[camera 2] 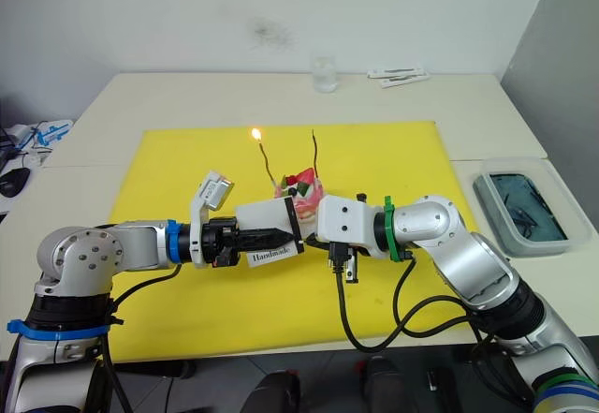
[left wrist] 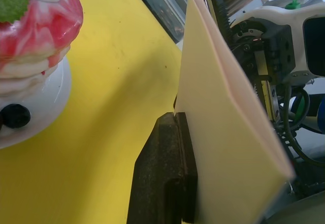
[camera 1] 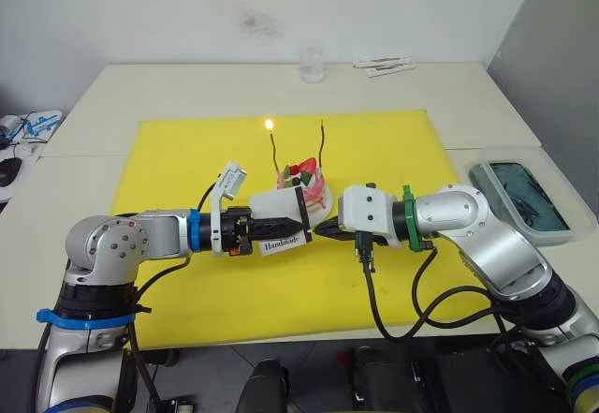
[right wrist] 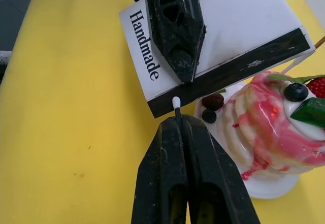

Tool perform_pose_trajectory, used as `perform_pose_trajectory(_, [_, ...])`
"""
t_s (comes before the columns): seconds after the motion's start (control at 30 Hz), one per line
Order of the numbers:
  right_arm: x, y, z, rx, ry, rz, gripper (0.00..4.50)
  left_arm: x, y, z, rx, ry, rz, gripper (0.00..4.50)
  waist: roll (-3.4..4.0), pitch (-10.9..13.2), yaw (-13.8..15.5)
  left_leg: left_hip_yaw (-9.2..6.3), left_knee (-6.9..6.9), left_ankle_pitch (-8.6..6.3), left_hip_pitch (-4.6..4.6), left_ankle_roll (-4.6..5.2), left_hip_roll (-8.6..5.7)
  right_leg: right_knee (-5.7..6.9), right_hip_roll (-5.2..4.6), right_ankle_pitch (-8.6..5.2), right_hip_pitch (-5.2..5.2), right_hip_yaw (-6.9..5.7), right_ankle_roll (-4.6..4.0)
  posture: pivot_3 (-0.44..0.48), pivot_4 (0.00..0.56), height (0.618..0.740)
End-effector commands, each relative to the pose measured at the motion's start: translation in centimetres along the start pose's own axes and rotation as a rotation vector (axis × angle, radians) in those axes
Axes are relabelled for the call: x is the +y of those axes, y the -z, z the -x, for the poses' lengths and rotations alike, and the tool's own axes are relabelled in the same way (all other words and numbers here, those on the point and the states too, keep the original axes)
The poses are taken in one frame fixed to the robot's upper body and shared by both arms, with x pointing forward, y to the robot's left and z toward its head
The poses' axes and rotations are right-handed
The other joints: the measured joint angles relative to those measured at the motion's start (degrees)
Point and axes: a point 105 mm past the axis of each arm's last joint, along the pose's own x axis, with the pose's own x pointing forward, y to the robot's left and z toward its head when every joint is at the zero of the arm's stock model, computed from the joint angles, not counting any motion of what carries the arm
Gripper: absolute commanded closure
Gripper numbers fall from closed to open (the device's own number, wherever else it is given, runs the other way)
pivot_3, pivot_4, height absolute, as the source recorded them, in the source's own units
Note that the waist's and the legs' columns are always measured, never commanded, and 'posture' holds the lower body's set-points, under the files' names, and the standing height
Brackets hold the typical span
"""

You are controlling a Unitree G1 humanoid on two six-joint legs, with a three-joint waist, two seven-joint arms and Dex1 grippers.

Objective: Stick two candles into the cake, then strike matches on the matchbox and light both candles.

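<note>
The left claw (right wrist: 175, 28) pinches the white matchbox (right wrist: 213, 36) and holds it on edge just in front of the cake (camera 1: 304, 185), above the yellow mat (camera 1: 168, 165) on the surface; the right claw (right wrist: 179, 127) is pressed together on a match (right wrist: 176, 109), whose white head touches the box's black striking strip; two candles stand in the cake, the left candle (camera 1: 272, 151) burning, the right candle (camera 1: 323, 141) unlit.

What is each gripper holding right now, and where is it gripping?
Left gripper clamps the matchbox across its flat faces; right gripper pinches a match just below its white head.
</note>
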Motion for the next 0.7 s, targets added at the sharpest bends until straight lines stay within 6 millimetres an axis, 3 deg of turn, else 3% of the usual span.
perform_pose_trajectory(0.03, [-0.9, -0.8, 0.2, -0.005, 0.034, 0.043, 4.47, -1.1, -0.5, -0.1, -0.001, 0.037, -0.047, 4.5, 0.0, 0.0, 0.0, 0.0, 0.0, 0.0, 0.0, 0.0, 0.0, 0.0, 0.0, 0.0, 0.0, 0.0, 0.0, 0.0, 0.15, 0.74])
perform_pose_trajectory(0.3, [-1.3, -1.3, 0.2, -0.024, 0.047, 0.04, 4.47, -1.1, -0.4, -0.1, 0.003, 0.037, -0.047, 4.5, 0.0, 0.0, -0.01, 0.0, 0.0, 0.0, -0.01, 0.0, 0.0, -0.02, 0.0, 0.0, 0.0, 0.0, 0.0, 0.0, 0.15, 0.74])
perform_pose_trajectory(0.7, [-1.1, -2.0, 1.9, -0.019, 0.022, 0.043, 4.47, -0.6, -0.3, 0.2, 0.0, 0.017, -0.042, 4.5, 0.0, 0.0, 0.0, -0.01, 0.0, 0.0, -0.01, 0.0, 0.0, -0.01, 0.0, 0.0, 0.0, 0.0, 0.0, 0.0, 0.15, 0.74])
